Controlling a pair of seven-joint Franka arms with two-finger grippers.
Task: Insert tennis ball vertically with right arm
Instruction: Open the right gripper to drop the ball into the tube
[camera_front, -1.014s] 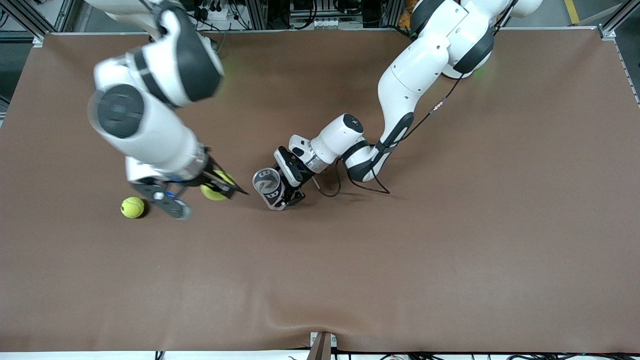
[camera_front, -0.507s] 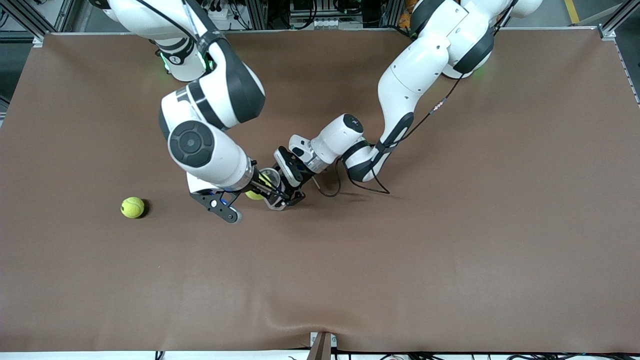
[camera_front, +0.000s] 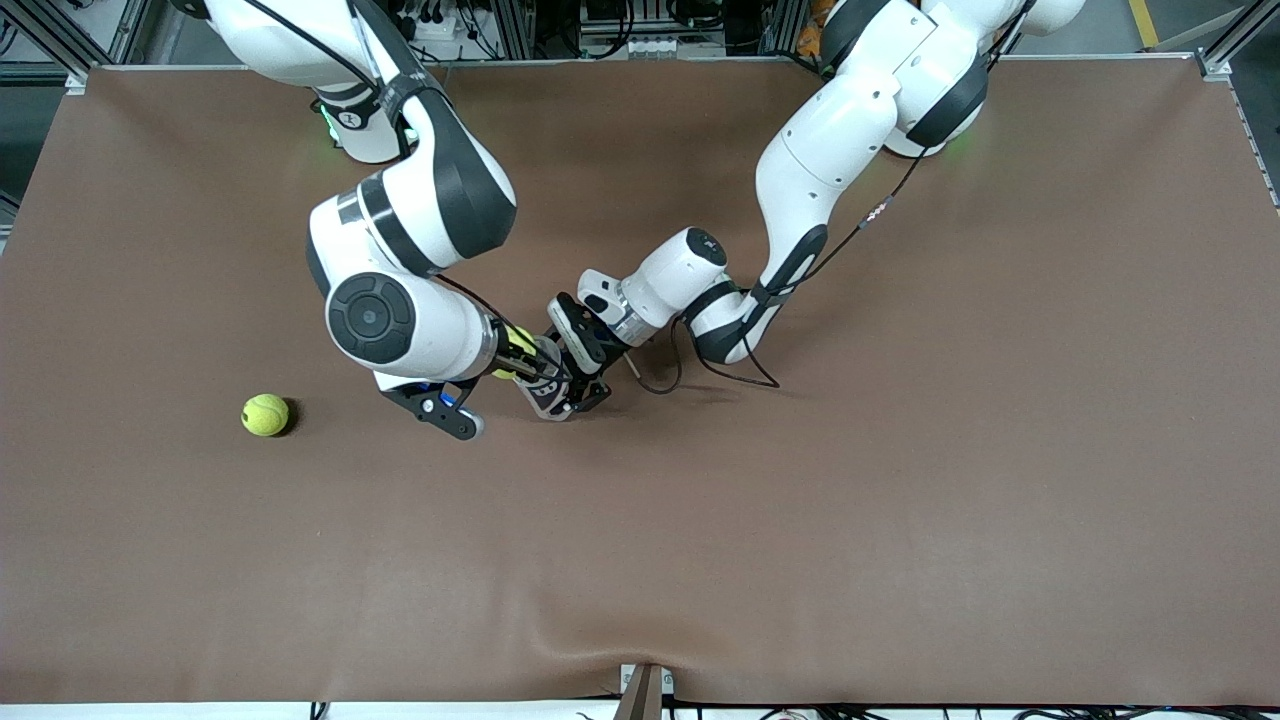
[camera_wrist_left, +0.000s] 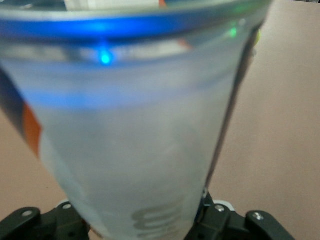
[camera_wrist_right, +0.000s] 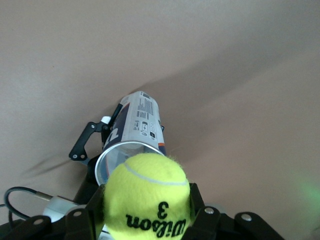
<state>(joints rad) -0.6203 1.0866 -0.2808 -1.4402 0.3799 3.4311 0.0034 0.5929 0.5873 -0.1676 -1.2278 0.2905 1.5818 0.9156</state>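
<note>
My right gripper (camera_front: 522, 358) is shut on a yellow-green tennis ball (camera_front: 513, 343) and holds it just over the open mouth of a clear ball can (camera_front: 546, 396). In the right wrist view the ball (camera_wrist_right: 147, 197), marked Wilson 3, sits between the fingers (camera_wrist_right: 95, 206), with the can's open rim (camera_wrist_right: 131, 150) right below it. My left gripper (camera_front: 572, 383) is shut on the can, which is tilted a little with its mouth up. The can (camera_wrist_left: 140, 135) fills the left wrist view.
A second tennis ball (camera_front: 264, 414) lies loose on the brown table (camera_front: 800, 520), toward the right arm's end. A black cable (camera_front: 665, 380) loops on the table beside the left wrist.
My right arm has swung with the ball from beside the loose ball toward the can, and the ball is now at the can's mouth. The left arm and the can have not moved.
</note>
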